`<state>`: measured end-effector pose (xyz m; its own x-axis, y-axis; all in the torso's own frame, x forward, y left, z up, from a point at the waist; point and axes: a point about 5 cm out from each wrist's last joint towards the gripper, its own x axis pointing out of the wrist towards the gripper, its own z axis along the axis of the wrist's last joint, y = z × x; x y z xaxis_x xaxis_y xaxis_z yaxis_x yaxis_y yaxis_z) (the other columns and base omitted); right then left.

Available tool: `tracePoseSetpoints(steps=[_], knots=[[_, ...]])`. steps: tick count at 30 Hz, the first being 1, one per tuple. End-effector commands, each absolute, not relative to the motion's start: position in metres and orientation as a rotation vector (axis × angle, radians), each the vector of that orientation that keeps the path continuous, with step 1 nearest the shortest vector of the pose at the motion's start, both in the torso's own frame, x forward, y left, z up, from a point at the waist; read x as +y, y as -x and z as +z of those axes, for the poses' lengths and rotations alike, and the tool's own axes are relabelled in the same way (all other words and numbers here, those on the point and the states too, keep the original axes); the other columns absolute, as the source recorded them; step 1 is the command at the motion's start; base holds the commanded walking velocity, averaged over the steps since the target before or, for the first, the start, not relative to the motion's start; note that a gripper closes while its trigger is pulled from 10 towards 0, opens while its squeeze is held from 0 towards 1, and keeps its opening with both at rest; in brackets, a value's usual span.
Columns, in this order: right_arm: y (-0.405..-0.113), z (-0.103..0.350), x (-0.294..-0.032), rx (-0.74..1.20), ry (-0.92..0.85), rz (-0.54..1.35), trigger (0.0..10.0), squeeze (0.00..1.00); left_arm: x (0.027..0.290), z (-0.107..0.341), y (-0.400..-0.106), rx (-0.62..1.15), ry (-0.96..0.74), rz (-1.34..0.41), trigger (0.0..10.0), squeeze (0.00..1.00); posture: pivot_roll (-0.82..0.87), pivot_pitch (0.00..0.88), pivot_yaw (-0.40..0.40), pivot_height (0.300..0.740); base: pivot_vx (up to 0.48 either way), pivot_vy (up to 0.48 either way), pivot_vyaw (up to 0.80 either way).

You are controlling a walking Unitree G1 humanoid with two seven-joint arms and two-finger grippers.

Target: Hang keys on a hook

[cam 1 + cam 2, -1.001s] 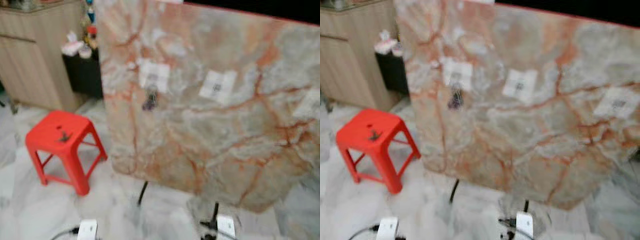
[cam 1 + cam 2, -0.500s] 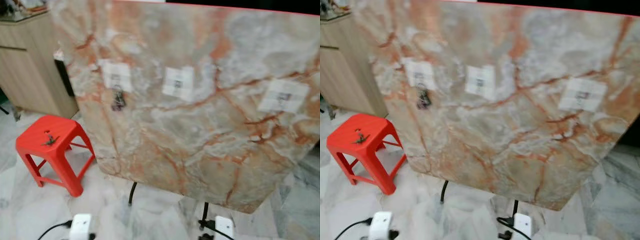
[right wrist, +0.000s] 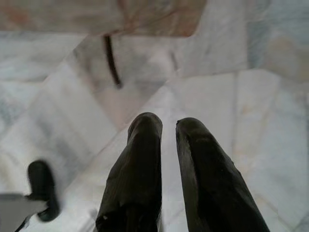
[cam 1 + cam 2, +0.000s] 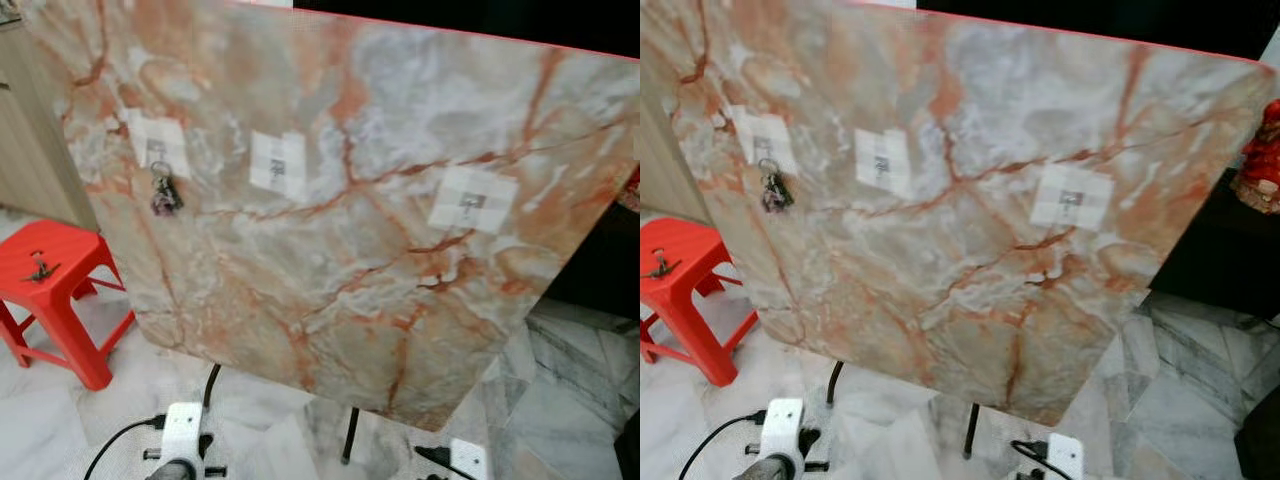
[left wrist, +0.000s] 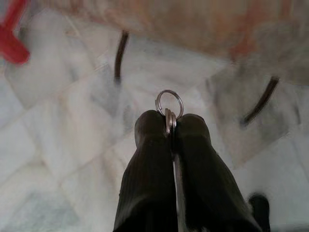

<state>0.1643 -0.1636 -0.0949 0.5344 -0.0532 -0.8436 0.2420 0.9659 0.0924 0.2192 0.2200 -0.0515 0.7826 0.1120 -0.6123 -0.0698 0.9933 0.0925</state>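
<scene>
Low over the floor, I am pinching the keys (image 5: 169,107) in the left gripper (image 5: 169,126), carrying them toward the board (image 4: 330,330); the right gripper (image 3: 164,124) is hanging slightly parted, empty. Next I am judging a lift to the middle hook (image 4: 278,168).

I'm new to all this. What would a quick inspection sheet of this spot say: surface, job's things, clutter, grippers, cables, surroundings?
Surface: tilted marble board on black legs, bearing three white hook pads.
Job's things: key ring pinched in the left gripper; one key bunch already hangs on the left pad; middle pad and right pad bare.
Clutter: small dark item on the red stool.
Grippers: left gripper low over the floor, shut on the ring; right gripper low, holding nothing, fingers slightly apart.
Cables: black cables plugged into my own wrist units.
Surroundings: marble floor, wooden cabinet.
</scene>
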Motion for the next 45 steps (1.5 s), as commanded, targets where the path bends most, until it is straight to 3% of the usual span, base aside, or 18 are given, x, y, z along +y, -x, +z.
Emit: tracePoseSetpoints(steps=[1,10,11,17,25,34,45], knots=[[-0.169,-0.093,-0.158,0.979,-0.214,-0.156,10.0,0.00,0.229,-0.038,-0.233,0.580,-0.091,0.130,10.0,0.00,0.08,0.000,-0.117,0.740,0.000,0.000,0.00],[-0.167,-0.094,-0.162,0.987,-0.204,-0.163,10.0,0.00,0.231,0.010,-0.265,0.225,-0.150,0.209,10.0,0.00,0.09,0.000,-0.140,0.740,0.000,0.000,0.00],[-0.167,-0.094,-0.164,0.988,-0.202,-0.164,10.0,0.00,0.218,0.041,-0.281,0.038,-0.127,0.168,10.0,0.00,0.09,0.000,-0.143,0.740,0.000,0.000,0.00],[-0.167,-0.093,-0.165,0.978,-0.208,-0.172,10.0,0.00,0.195,0.068,-0.291,-0.099,-0.143,0.070,10.0,0.00,0.08,0.000,-0.141,0.740,0.000,0.000,0.00],[-0.167,-0.093,-0.166,0.968,-0.214,-0.187,10.0,0.00,0.180,0.086,-0.286,-0.173,-0.248,-0.002,10.0,0.00,0.10,0.000,-0.128,0.740,0.000,0.000,0.00],[-0.165,-0.095,-0.152,0.973,-0.251,-0.195,10.0,0.00,0.196,0.095,-0.283,-0.160,-0.269,0.007,10.0,0.00,0.13,0.000,-0.051,0.740,0.000,0.000,0.00],[-0.162,-0.096,-0.133,0.991,-0.283,-0.188,10.0,0.00,0.191,0.105,-0.293,-0.164,-0.268,-0.034,10.0,0.00,0.11,0.000,-0.010,0.740,0.000,0.000,0.00]])
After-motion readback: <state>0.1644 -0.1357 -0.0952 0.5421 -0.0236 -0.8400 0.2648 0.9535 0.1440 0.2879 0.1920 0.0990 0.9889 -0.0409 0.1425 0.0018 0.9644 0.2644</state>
